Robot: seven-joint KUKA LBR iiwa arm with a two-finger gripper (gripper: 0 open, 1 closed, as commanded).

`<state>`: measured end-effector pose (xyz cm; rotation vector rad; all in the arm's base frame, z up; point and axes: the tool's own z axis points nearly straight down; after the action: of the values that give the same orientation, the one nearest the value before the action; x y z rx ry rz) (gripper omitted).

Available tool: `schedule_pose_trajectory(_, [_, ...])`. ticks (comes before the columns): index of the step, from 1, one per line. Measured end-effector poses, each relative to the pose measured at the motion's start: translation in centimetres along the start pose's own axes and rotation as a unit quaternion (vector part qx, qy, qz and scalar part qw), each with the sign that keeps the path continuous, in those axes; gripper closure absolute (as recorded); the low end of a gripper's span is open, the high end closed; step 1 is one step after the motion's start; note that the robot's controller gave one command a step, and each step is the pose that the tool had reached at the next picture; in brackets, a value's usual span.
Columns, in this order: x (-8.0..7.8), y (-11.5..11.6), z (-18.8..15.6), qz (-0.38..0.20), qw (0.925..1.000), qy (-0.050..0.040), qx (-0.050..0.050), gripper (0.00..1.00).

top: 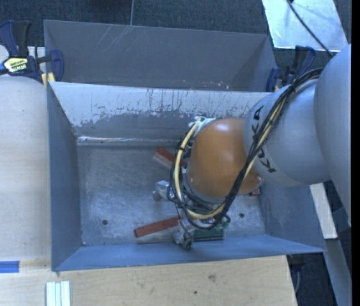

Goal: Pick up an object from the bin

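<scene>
Pincer (185, 237): low by front wall of bin (62, 171), at the stick's right end; how wide it stands, cannot tell.
Stick (156, 228): red-brown, flat on the floor near the front.
Others: red piece (165, 155) at back, grey bit (161, 189) mid-floor.

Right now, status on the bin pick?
Gripper low at the bin's front wall, at the end of a red-brown flat stick. Hold unconfirmed. Small grey piece and a second red-brown piece lie beside the orange wrist cover.

A robot lab is shown by a grey metal bin (62, 183), a wooden counter (14, 171) and a cabled robot arm (301, 139).
</scene>
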<state>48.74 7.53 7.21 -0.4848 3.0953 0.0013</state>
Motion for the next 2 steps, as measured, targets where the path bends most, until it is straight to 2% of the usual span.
schedule_pose_trajectory(1, [0.0,0.0,-0.1,0.000,1.0000,-0.0004,0.000,1.00])
schedule_pose_trajectory(2, [-0.3,-0.1,-6.0,0.001,1.0000,-0.0001,0.000,1.00])
